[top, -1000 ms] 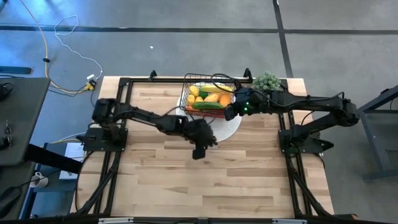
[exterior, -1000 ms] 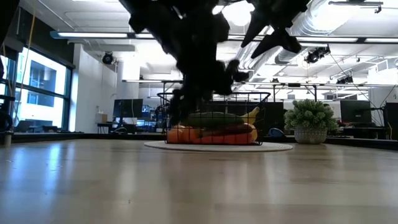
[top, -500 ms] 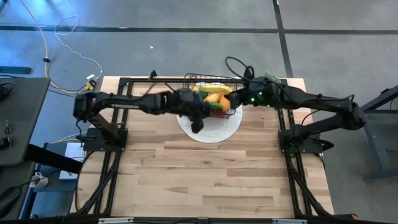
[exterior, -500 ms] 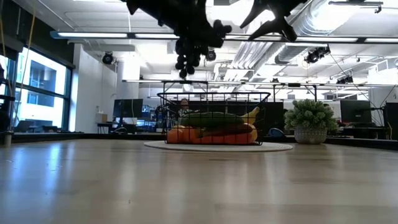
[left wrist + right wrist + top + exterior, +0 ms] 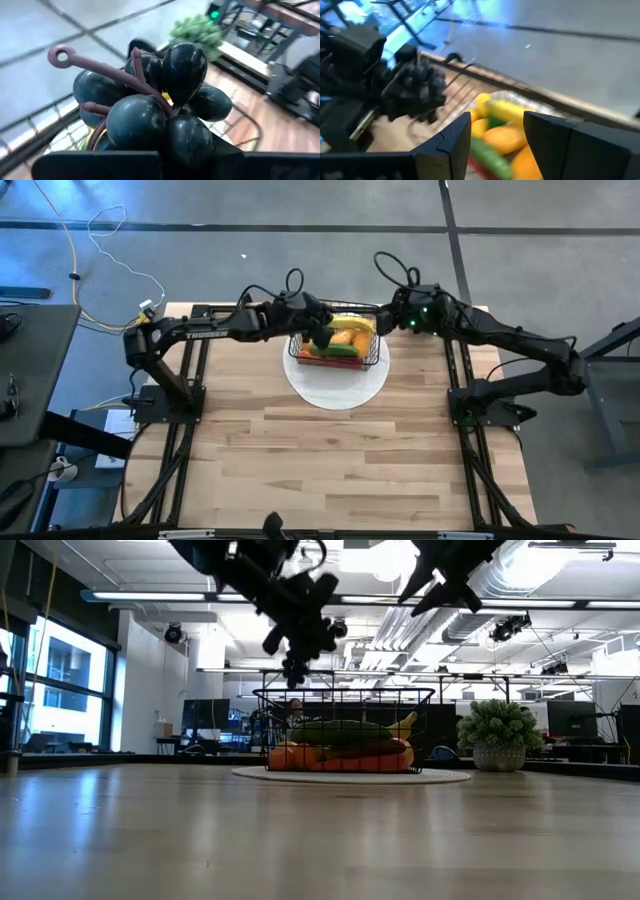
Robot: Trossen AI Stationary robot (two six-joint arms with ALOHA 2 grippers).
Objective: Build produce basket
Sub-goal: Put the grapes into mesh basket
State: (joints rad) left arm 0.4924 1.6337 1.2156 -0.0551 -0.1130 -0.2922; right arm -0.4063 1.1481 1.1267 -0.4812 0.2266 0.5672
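The black wire basket [image 5: 374, 352] stands on a round white plate [image 5: 336, 386] at the table's far middle. It holds produce [image 5: 346, 337]: a banana, oranges and a green cucumber. My left gripper [image 5: 318, 336] is shut on a bunch of dark purple grapes [image 5: 150, 107] and hangs above the basket's left end. In the low view the grapes [image 5: 296, 662] are just over the rim. My right gripper [image 5: 496, 131] stands open and empty, high beside the basket's far right corner [image 5: 392, 320]. My left gripper pinches the bunch of grapes between its two fingers at the lower berries [image 5: 172, 145]; the fingers' own body hides the exact spot. The brown stem [image 5: 97, 62] points away from the fingers. The bunch is lifted clear, above the basket's rim.
A small green bushy plant [image 5: 497, 732] in a pale pot stands at the far right of the table, right of the plate. Bare wooden tabletop [image 5: 330, 460] fills the near half. Black frame rails run along the left and right sides.
My left gripper has swung with the grapes from over the plate's near side up and toward the far edge, rolling as it went; the bunch now hangs over the basket's left end. My right gripper has drawn up and away from the basket toward the far right.
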